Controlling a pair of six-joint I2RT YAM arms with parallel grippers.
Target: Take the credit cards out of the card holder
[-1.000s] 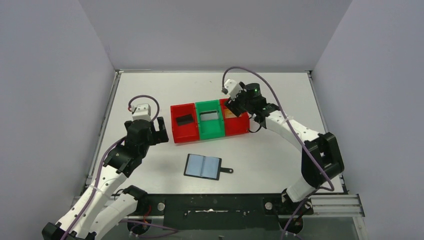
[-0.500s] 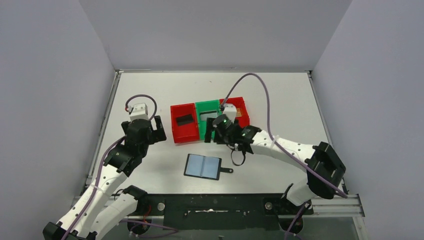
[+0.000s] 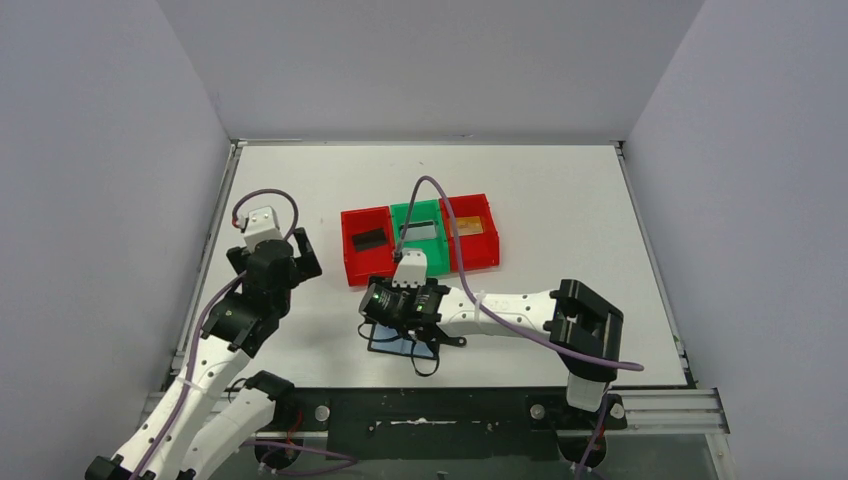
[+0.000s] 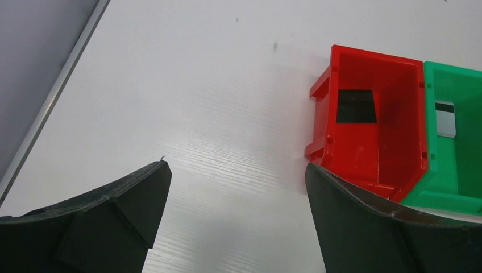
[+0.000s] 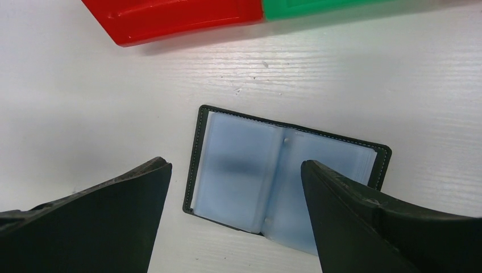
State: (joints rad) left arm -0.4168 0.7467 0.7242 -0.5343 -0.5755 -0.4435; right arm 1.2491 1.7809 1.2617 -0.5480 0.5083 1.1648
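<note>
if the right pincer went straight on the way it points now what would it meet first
Most likely the open card holder: the right pincer points down at it, jaws open to either side. How high it hangs above the holder is unclear.

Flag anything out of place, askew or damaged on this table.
Nothing stands out. The card holder lies open and flat, slightly askew to the bins, under the open right pincer. Nothing looks spilled or damaged.

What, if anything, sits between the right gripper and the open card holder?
Nothing visible. The right gripper hangs open directly over the card holder, which lies flat and open on the table; the red bin sits apart, beyond it.
</note>
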